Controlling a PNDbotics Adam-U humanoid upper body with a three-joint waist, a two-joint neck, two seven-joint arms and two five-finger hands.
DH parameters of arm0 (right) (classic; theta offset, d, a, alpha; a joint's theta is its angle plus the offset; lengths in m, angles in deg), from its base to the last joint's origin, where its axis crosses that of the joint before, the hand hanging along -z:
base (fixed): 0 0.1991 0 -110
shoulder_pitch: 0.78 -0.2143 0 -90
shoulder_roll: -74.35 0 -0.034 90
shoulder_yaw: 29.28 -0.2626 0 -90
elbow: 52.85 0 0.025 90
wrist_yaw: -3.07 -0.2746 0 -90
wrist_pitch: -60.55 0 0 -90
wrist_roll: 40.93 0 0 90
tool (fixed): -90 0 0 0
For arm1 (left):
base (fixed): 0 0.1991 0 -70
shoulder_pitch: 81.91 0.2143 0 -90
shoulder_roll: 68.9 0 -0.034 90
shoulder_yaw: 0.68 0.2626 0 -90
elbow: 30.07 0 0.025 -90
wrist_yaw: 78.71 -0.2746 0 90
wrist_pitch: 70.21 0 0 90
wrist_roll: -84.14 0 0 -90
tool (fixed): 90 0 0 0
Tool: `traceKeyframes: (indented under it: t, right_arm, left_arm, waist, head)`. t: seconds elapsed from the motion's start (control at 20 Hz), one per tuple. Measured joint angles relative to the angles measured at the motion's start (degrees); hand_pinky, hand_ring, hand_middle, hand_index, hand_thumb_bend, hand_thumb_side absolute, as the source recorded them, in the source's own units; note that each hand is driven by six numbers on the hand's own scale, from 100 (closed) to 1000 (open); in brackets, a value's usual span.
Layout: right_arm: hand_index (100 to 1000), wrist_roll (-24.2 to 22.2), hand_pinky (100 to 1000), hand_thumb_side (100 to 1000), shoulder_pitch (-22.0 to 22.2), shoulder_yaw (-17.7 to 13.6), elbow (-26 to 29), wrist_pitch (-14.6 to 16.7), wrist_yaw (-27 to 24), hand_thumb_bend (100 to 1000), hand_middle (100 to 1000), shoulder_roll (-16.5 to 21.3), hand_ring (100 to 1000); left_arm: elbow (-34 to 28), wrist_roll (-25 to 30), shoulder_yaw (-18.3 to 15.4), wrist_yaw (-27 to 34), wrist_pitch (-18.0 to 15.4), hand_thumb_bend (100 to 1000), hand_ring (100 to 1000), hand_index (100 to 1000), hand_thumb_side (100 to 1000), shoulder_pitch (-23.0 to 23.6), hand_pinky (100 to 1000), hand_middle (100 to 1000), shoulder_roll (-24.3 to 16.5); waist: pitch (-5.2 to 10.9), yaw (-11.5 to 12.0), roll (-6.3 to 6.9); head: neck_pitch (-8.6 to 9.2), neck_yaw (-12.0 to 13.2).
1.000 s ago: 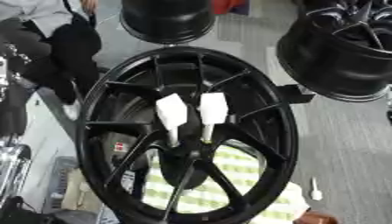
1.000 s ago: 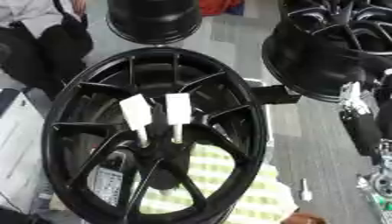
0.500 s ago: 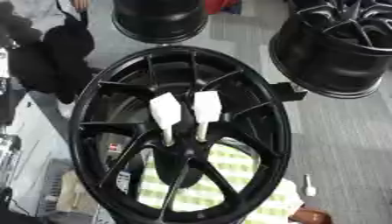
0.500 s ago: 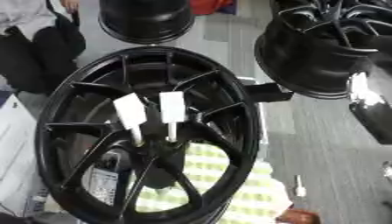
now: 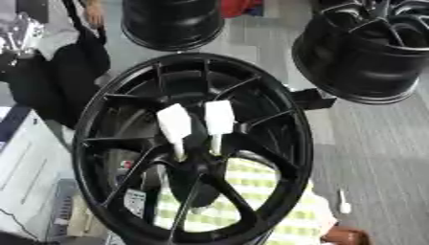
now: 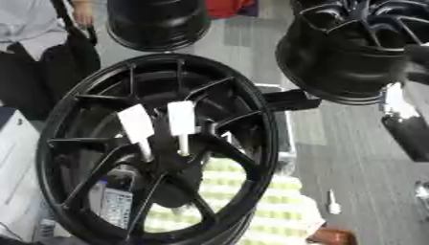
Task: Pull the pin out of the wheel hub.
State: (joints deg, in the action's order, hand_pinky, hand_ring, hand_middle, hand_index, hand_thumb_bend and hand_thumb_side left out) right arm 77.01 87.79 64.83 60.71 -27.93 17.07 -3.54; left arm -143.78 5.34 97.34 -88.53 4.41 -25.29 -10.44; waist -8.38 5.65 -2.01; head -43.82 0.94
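Right hand (image 6: 411,136) dark at right edge, open or closed cannot be told, clear of wheel hub (image 5: 197,165) | the view has shifted and left hand has moved up | white pins (image 5: 220,119) still seated at centre | pull not begun

The floor (image 5: 377,143) is grey, with a faint plank-like grain running along it. A large black wheel (image 5: 193,148) stands on it in the middle, tilted, its spokes facing the camera. Under and behind the wheel lies a cloth (image 5: 276,201) checked in pale green and white. Two more black wheels rest on the floor farther back: one (image 5: 172,24) at top centre, another (image 5: 368,52) at top right. A small white pin-like piece (image 5: 344,203) lies on the bare floor right of the cloth. A brown object (image 5: 344,237) sits at the bottom edge.
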Motion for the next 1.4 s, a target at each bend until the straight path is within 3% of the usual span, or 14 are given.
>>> traceKeyframes:
  t: [0.3,0.65,0.8,0.85,1.05,1.4]
  right_arm:
    - [813,0.2,743,646,0.5,0.9,0.0,-0.3,-0.1,100,794,-0.8,847]
    - [813,0.4,741,646,0.4,1.4,0.0,-0.5,-0.3,100,794,-1.1,847]
    - [813,0.4,741,646,0.4,1.6,0.0,-0.5,-0.3,100,794,-1.1,847]
    - [814,0.4,739,647,0.4,1.6,0.0,-0.5,-0.3,100,795,-1.1,847]
    - [814,0.3,738,647,-0.3,1.9,0.0,-0.5,-0.6,100,795,-1.2,847]
    - [814,-0.1,737,648,-0.6,2.0,0.0,-0.4,-1.4,100,795,-1.7,847]
  left_arm:
    - [-0.3,17.8,7.4,2.8,1.1,100,712,794,507,-10.5,756,671,-4.4]
    - [-0.3,30.2,14.8,3.4,3.0,143,728,798,547,-18.9,762,696,-4.4]
    - [-0.4,33.0,16.2,3.4,3.7,143,728,798,547,-20.0,762,696,-4.3]
    - [-0.4,33.5,16.4,3.4,3.8,235,762,828,541,-20.1,786,745,-4.3]
    - [-0.4,35.7,19.0,2.9,3.3,364,780,826,459,-21.4,803,756,-3.8]
    - [4.5,39.6,26.8,0.2,3.0,380,782,838,360,-25.8,803,765,1.1]
  waist:
    - [-0.13,-0.3,0.49]
    - [-0.17,-0.4,1.22]
    - [-0.17,-0.3,1.19]
    - [-0.19,-0.3,1.17]
    - [-0.68,-1.1,1.75]
    - [-0.61,-0.9,1.44]
  head:
    - [0.00,0.4]
    - [0.00,0.2]
    - [0.00,-0.1]
    - [0.00,-0.1]
    - [0.00,0.0]
    - [0.00,0.3]
